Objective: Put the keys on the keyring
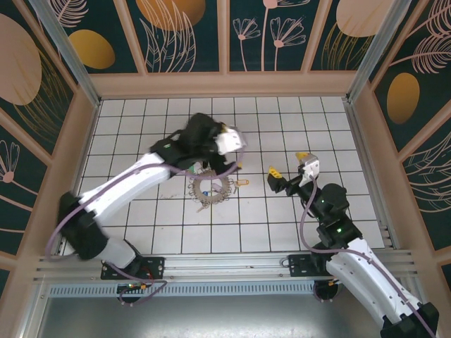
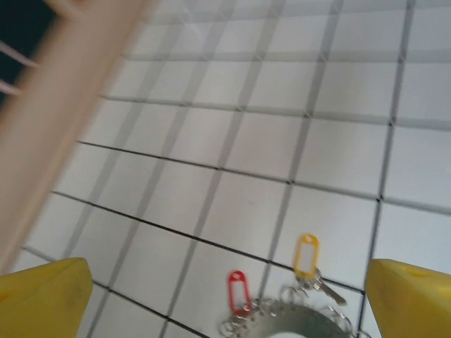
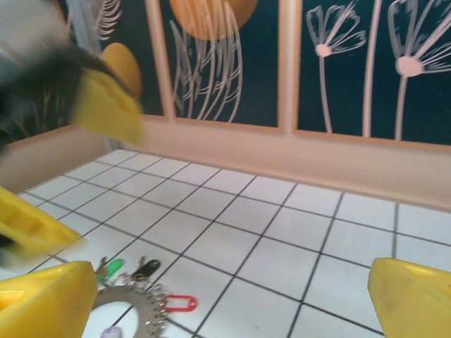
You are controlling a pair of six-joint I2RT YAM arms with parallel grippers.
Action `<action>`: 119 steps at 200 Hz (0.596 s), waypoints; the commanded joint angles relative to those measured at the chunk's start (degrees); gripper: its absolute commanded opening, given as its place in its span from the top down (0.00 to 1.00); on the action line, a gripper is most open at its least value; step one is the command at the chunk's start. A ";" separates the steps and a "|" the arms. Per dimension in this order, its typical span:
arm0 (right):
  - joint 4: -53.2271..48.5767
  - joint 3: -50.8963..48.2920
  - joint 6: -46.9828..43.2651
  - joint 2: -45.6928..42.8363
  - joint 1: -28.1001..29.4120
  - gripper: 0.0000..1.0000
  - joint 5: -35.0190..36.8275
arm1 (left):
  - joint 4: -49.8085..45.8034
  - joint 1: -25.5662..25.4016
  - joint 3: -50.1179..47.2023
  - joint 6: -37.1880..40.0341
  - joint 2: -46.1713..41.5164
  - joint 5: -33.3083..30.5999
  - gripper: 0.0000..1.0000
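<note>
Keyring lying flat near the centre of the surface, rim crowded with small silvery rings. The yellow tag, red tag, green tag and black tag splay outward.

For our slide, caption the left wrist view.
Open left gripper over keyring, red key and yellow key at its rim.

The keyring lies on the table near the middle with the keys on it, my left gripper is high above it, and my right gripper is off to its right.
</note>
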 commanded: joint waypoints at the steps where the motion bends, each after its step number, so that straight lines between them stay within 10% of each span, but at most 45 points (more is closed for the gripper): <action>1: 2.26 4.59 -4.33 -1.66 -0.50 0.01 10.43 | 19.16 5.84 -11.58 -10.23 -12.16 -0.21 0.01; 55: 7.06 5.75 -8.43 -2.60 -1.46 0.01 19.92 | 25.85 23.41 -33.05 -21.20 -30.42 -2.78 0.01; 119: 19.30 -7.15 -2.04 -1.40 -8.68 0.01 16.71 | 46.10 30.66 -53.43 -28.93 -28.03 -18.05 0.01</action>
